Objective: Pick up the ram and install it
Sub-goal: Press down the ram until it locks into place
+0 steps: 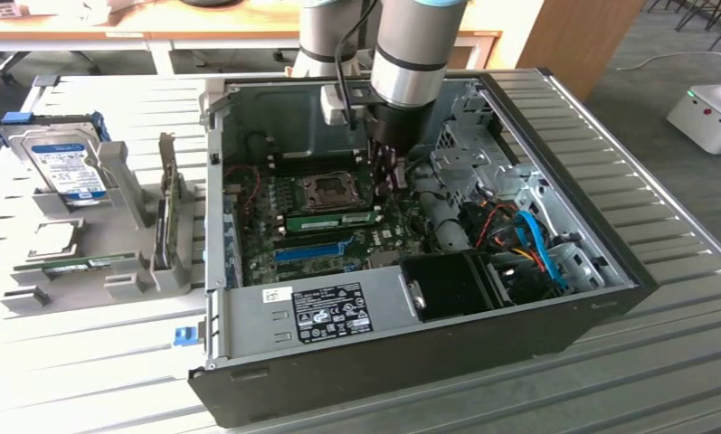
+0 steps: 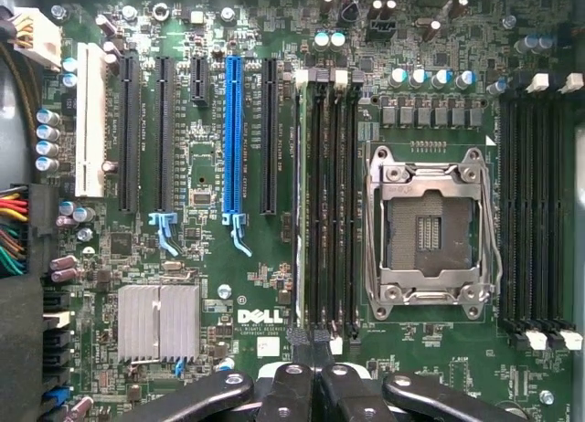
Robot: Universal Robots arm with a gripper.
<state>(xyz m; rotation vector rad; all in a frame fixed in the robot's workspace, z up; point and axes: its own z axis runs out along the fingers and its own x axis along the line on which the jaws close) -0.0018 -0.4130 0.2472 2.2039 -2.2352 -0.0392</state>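
A ram (image 1: 330, 220), a narrow green stick with dark chips, stands on edge in the memory slot beside the CPU socket (image 1: 332, 188) inside the open computer case. From above it shows as a thin pale edge, the ram (image 2: 299, 203), along the outermost slot. My gripper (image 1: 391, 181) reaches down into the case at the stick's end toward the exterior view's right. The black fingers (image 2: 291, 385) are shut, and the gripper (image 2: 313, 342) has nothing visible between its tips. I cannot tell whether the tips touch the stick. A second ram (image 1: 89, 264) lies in the grey rack outside the case.
A blue slot (image 1: 309, 252) runs parallel to the ram, also seen as the blue slot (image 2: 233, 139). A black fan shroud (image 1: 457, 285) and coloured cables (image 1: 536, 244) crowd the case's near right. A hard drive (image 1: 68, 167) stands in the rack at the exterior view's left.
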